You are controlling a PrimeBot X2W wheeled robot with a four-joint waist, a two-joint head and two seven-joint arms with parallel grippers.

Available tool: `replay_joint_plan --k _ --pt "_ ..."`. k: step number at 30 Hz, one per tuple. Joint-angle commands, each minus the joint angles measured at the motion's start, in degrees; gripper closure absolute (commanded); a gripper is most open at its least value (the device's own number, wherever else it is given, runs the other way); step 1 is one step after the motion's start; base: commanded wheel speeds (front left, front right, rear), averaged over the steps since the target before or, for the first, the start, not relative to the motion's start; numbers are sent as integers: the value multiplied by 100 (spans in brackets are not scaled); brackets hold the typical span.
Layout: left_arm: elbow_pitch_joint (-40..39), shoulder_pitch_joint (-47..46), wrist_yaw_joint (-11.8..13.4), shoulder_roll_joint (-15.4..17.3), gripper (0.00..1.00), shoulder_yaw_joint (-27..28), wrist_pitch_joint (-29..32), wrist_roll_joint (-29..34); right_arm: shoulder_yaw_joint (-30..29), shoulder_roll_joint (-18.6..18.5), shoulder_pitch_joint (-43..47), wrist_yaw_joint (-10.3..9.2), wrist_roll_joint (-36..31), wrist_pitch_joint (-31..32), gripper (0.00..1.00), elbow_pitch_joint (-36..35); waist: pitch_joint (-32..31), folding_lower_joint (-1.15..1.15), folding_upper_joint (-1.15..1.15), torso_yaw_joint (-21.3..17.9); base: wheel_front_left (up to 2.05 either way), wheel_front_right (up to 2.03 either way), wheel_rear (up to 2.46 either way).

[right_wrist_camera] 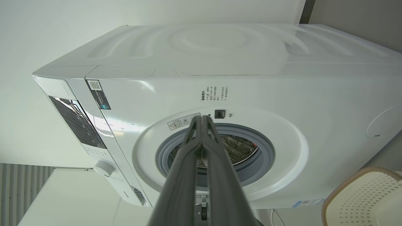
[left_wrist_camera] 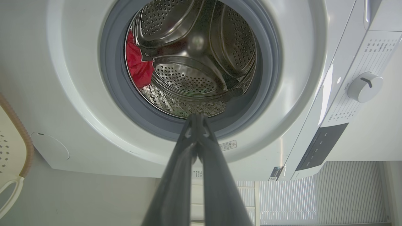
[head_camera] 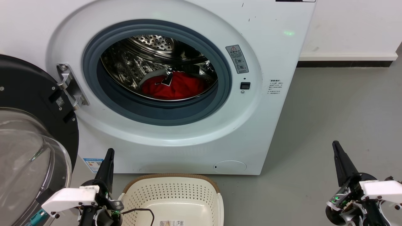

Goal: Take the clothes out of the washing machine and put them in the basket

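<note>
The white washing machine [head_camera: 176, 138] stands before me with its door [head_camera: 28, 135] swung open to the left. Red clothes [head_camera: 174, 86] with black and white trim lie at the bottom of the steel drum [head_camera: 150, 47]; the left wrist view shows them as a red patch [left_wrist_camera: 136, 64] at the drum's left side. The cream basket [head_camera: 171, 196] sits on the floor below the opening, with nothing in the part I can see. My left gripper [head_camera: 109, 153] is shut and empty beside the basket. My right gripper [head_camera: 335, 145] is shut and empty over the floor to the right.
Grey floor [head_camera: 339, 113] stretches right of the machine to a white wall with a dark baseboard [head_camera: 344, 63]. A thin black cable [head_camera: 143, 212] hangs over the basket's near left part. The control panel and dial [left_wrist_camera: 364, 87] sit on the machine's upper front.
</note>
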Motion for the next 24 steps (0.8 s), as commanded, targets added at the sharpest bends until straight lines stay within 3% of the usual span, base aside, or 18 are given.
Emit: replay_joint_plan --k 1,21,22,24 --pt "-3 -33 -14 -6 100 16 11 -12 2 19 -70 0 -26 4 100 9 0 0 0 0 0 0 0" --pt "-3 -33 -14 -6 100 16 11 -12 3 19 -70 0 -26 3 100 9 0 0 0 0 0 0 0" --pt "0 0 0 0 0 0 0 0 0 0 0 0 1 0 0 0 0 0 0 0 0 0 0" --pt "70 45 1 -5 0 -13 -4 1 6 2 47 0 1 -2 0 71 0 0 0 0 0 0 0"
